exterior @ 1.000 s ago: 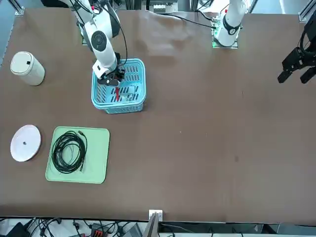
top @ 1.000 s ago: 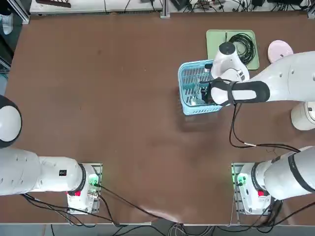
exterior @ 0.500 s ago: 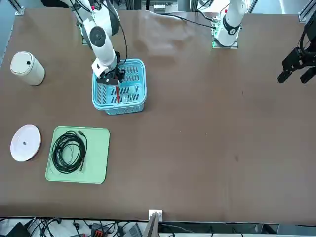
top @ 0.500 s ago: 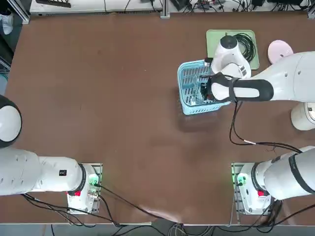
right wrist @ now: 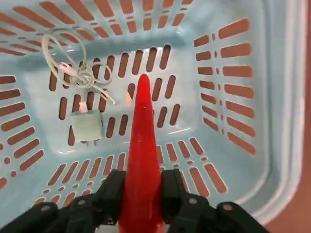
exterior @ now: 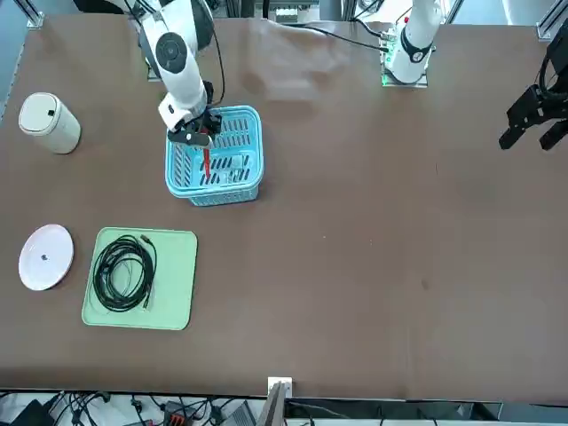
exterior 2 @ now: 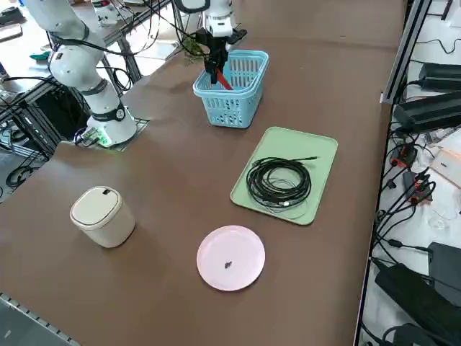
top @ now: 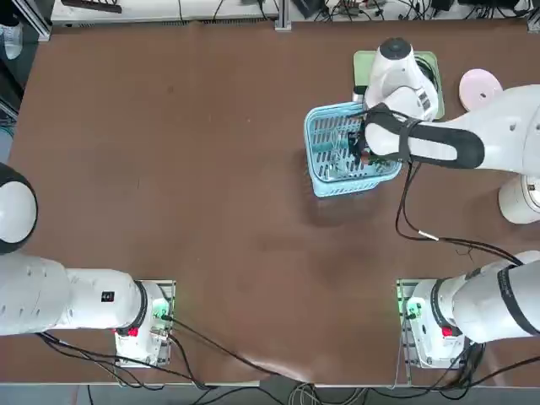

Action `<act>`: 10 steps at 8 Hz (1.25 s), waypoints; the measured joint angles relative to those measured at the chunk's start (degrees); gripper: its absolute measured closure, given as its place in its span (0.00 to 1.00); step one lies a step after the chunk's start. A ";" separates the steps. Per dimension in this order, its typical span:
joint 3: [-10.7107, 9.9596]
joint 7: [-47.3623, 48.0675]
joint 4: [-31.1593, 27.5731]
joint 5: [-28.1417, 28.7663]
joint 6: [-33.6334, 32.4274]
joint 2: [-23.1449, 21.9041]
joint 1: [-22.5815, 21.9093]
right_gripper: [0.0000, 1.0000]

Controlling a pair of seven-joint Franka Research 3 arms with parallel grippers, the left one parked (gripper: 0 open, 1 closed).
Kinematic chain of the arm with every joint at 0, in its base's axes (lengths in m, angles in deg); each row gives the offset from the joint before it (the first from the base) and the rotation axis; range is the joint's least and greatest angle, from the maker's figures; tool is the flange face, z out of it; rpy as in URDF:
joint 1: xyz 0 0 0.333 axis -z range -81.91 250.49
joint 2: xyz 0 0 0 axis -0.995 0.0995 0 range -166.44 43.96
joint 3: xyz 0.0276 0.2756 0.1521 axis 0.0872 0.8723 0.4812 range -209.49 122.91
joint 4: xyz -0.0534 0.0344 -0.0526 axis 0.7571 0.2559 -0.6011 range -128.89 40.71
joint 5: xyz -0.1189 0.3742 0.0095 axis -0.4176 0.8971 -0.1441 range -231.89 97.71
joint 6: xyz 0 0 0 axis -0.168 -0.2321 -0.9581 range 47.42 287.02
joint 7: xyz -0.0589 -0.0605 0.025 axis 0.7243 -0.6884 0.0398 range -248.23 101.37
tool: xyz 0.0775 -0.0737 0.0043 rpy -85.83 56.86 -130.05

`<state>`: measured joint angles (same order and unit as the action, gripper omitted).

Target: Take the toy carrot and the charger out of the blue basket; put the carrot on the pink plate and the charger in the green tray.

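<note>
My right gripper [right wrist: 142, 187] is shut on the toy carrot [right wrist: 142, 150], a slim red-orange stick that points down into the blue basket [right wrist: 272, 121]. The carrot [exterior: 206, 162] hangs above the basket's floor, held near its upper end; its leaves are hidden by the fingers. The gripper [exterior 2: 213, 60] hovers over the basket [exterior 2: 234, 90], at about rim height. The charger [right wrist: 87, 127], a small white block with a coiled thin white cable, lies on the basket floor. The pink plate [exterior 2: 230, 257] and the green tray [exterior 2: 315, 155] lie beyond the basket.
A coiled black cable [exterior 2: 279, 182] lies in the green tray. A small cream lidded bin [exterior 2: 101, 215] stands near the table's right edge, close to the plate. The basket [top: 331, 169] sits right next to the tray [top: 363, 61].
The right gripper has risen from the basket floor with the carrot in its fingers. The charger has stayed in the basket.
</note>
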<state>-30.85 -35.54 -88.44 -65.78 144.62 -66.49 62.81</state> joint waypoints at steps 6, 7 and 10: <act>-0.79 -0.88 14.18 -0.12 -19.43 -3.05 4.16 0.59; -0.90 -3.20 15.89 -0.24 -21.43 -3.04 5.99 0.59; -2.83 -17.22 21.30 -0.44 -26.82 -3.02 15.54 0.59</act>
<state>-33.67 -52.76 -67.14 -66.22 117.80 -69.51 78.35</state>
